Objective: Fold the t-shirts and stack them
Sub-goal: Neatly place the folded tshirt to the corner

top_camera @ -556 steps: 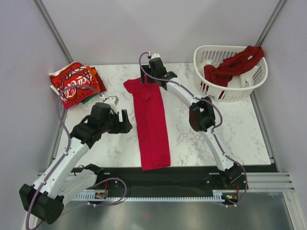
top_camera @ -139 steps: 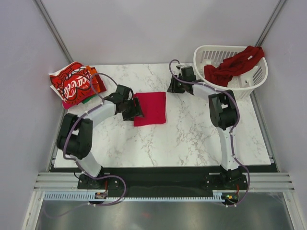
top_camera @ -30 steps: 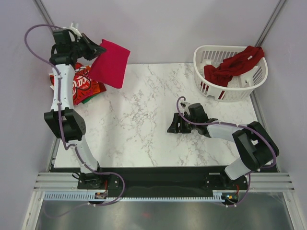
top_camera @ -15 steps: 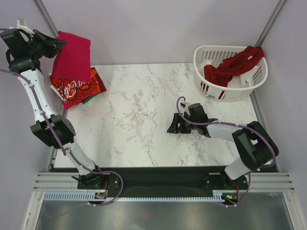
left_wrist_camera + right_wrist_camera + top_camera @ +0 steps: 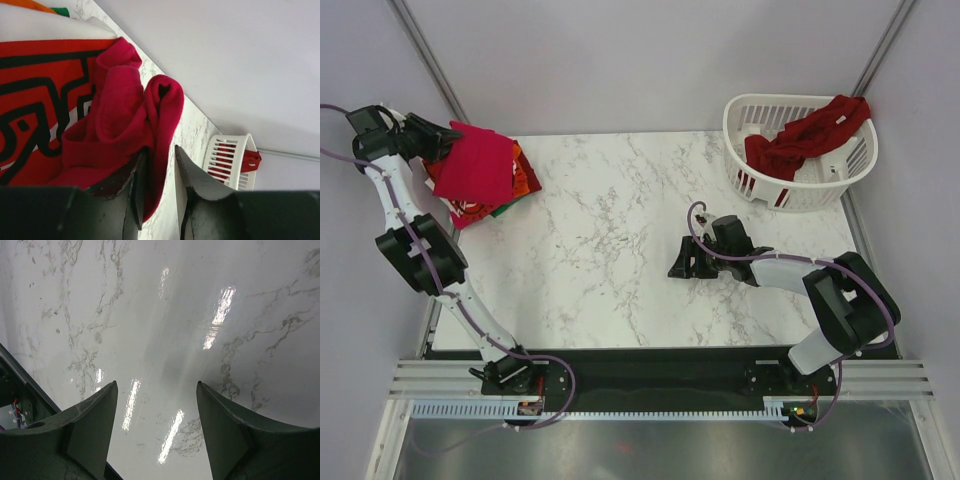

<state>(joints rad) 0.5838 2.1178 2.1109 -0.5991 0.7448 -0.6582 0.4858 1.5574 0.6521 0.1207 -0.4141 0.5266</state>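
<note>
At the table's far-left corner: 1 folded bright red t-shirt, loose in the partly open left gripper, lying over the stack; right gripper spread wide, empty, mid-table; stacking step, likely finishing a gentle release next.

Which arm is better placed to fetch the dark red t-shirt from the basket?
Right. The right gripper is open, empty and nearer the basket with the dark red t-shirt; the left gripper is partly open around the bright red t-shirt.
</note>
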